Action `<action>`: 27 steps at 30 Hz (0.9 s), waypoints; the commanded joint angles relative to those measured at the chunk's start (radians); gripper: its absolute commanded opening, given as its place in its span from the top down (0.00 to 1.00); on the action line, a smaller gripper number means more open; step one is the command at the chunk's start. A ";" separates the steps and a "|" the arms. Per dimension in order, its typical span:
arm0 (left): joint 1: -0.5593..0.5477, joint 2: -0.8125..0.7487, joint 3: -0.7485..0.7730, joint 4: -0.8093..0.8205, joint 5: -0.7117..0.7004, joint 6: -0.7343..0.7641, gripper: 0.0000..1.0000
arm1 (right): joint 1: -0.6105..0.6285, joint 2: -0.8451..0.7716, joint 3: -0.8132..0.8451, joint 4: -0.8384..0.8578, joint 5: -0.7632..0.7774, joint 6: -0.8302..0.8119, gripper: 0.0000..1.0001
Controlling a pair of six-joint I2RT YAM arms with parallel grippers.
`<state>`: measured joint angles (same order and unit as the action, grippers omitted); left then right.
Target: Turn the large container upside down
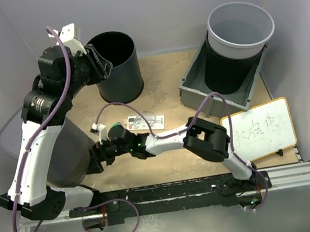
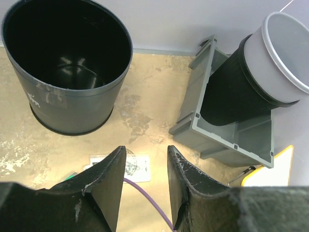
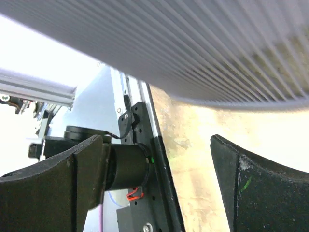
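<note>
The large grey container (image 1: 69,149) stands at the table's left edge, partly hidden behind my left arm. Its ribbed grey wall fills the top of the right wrist view (image 3: 193,48). I cannot tell which way up it is. My right gripper (image 1: 96,160) is low beside the container's right side, open and empty (image 3: 157,145), with the wall just above its jaws. My left gripper (image 1: 97,63) is raised in the air by the upright black bucket (image 1: 116,69), open and empty (image 2: 145,150).
The black bucket (image 2: 67,72) stands open-side up at the back. A grey bin (image 1: 197,83) at back right holds a black bucket (image 1: 227,73) with a light grey bucket (image 1: 241,27) nested in it. A whiteboard (image 1: 262,129) lies at right. A printed card (image 1: 144,121) lies mid-table.
</note>
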<state>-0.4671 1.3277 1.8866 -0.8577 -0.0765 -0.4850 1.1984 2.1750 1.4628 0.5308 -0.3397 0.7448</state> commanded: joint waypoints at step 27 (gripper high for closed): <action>-0.004 0.690 0.424 0.092 -0.078 0.264 0.41 | -0.284 -1.253 -0.672 -0.789 0.619 -0.148 0.00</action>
<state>-0.4671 1.9682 2.2024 -0.7887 -0.1719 -0.2790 0.9150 0.9779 0.7723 -0.1677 0.1783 0.6094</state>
